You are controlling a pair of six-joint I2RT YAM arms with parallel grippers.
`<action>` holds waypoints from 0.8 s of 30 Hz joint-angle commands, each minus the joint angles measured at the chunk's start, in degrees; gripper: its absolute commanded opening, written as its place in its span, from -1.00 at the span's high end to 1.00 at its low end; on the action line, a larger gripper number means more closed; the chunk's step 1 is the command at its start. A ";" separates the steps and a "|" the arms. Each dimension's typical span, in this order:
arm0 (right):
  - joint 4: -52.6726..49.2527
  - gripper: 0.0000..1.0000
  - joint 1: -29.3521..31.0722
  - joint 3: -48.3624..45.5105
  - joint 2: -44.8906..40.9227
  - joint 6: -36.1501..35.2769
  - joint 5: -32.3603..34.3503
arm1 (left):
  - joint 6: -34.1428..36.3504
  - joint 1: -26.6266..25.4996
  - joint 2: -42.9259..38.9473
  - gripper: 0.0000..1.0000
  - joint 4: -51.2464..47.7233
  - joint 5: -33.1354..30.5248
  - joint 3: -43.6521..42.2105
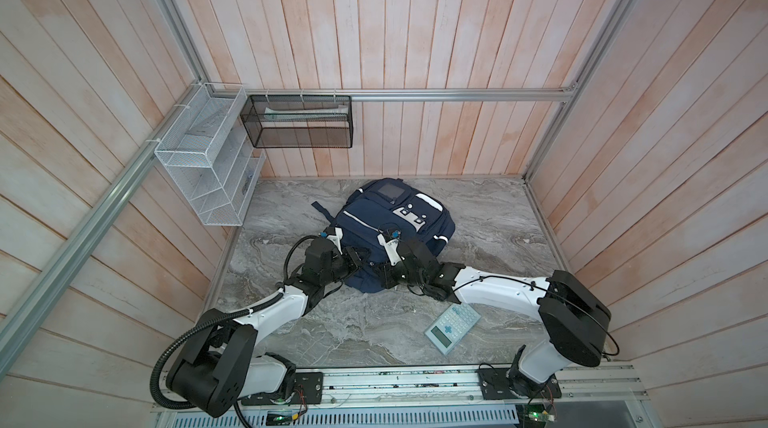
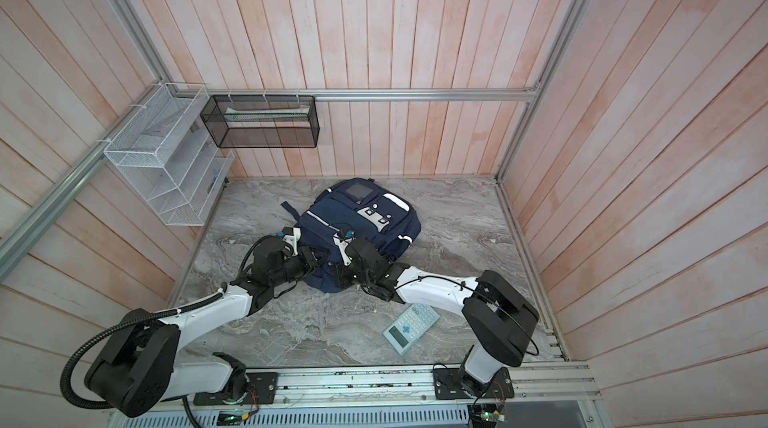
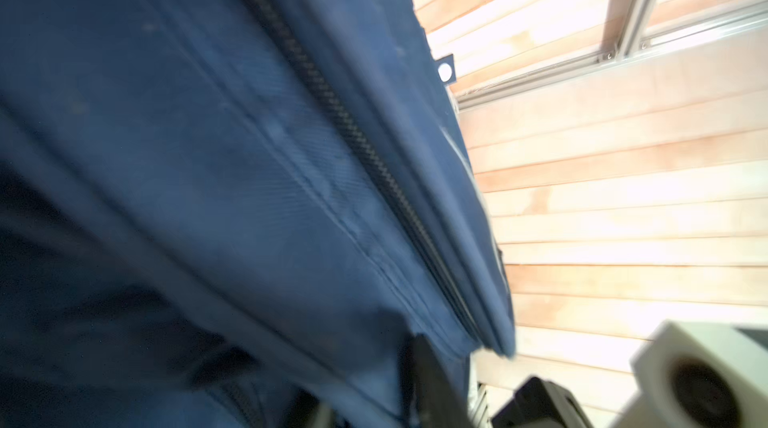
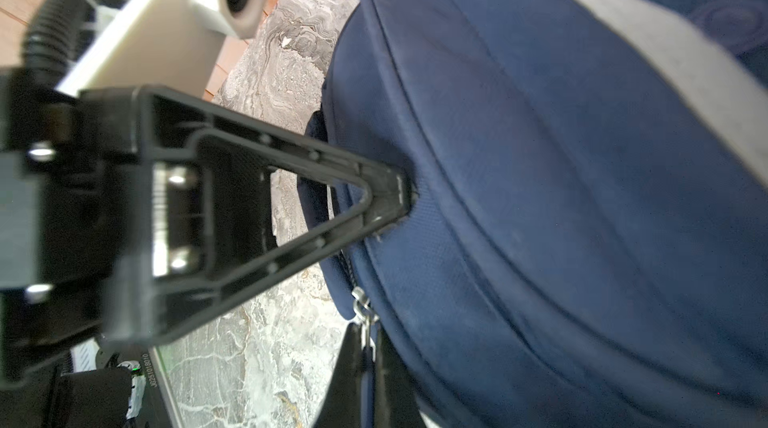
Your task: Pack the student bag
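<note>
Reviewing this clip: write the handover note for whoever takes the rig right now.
Left tool: shut, pinching fabric at the near edge of the student bag.
Right tool: shut on a zip pull at that same edge.
Bag lies front-up on the table; calculator lies outside it, by the right arm.
Done: both grips set; no opening shows.
Left: unzip, put the calculator in, likely zip up.
</note>
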 commanded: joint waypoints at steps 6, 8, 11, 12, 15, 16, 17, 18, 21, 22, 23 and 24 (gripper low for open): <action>-8.49 1.00 -4.39 -4.14 -6.38 -2.23 5.06 | 3.13 7.06 -2.82 1.00 -1.15 7.16 -0.23; -12.07 1.00 -6.81 -6.82 -8.40 -1.41 8.63 | 3.03 9.29 -3.62 1.00 -1.17 10.30 -0.57; -14.94 1.00 -11.25 -10.97 -11.72 -0.19 11.11 | 2.94 11.19 -4.33 1.00 -1.66 13.51 -0.61; -14.91 1.00 -13.08 -12.39 -12.97 0.00 11.40 | 2.92 11.40 -4.74 1.00 -1.83 13.82 -0.75; -14.27 1.00 -16.57 -15.15 -15.49 0.37 13.28 | 2.70 11.50 -5.52 1.00 -2.12 14.25 -0.88; -13.61 1.00 -18.18 -16.04 -15.97 0.32 13.40 | 2.68 11.56 -5.60 1.00 -2.08 14.53 -0.82; -12.98 1.00 -19.87 -16.58 -16.05 0.59 13.36 | 2.51 11.59 -5.50 1.00 -1.84 14.99 -0.79; -12.88 1.00 -21.73 -16.64 -15.71 1.13 13.47 | 2.30 11.60 -5.49 1.00 -1.50 15.42 -0.87; -11.92 1.00 -26.88 -16.49 -14.75 0.98 13.85 | 1.80 11.72 -5.61 1.00 -1.24 16.12 -1.22; -11.57 1.00 -28.33 -16.34 -14.47 0.81 14.52 | 1.82 11.76 -5.83 1.00 -1.24 16.12 -1.23; -10.91 1.00 -29.58 -16.26 -14.09 0.80 14.89 | 1.72 11.71 -6.07 1.00 -1.20 16.17 -1.45; -10.10 1.00 -30.52 -16.02 -13.63 0.27 14.45 | 1.42 11.70 -6.18 1.00 -0.88 16.46 -1.57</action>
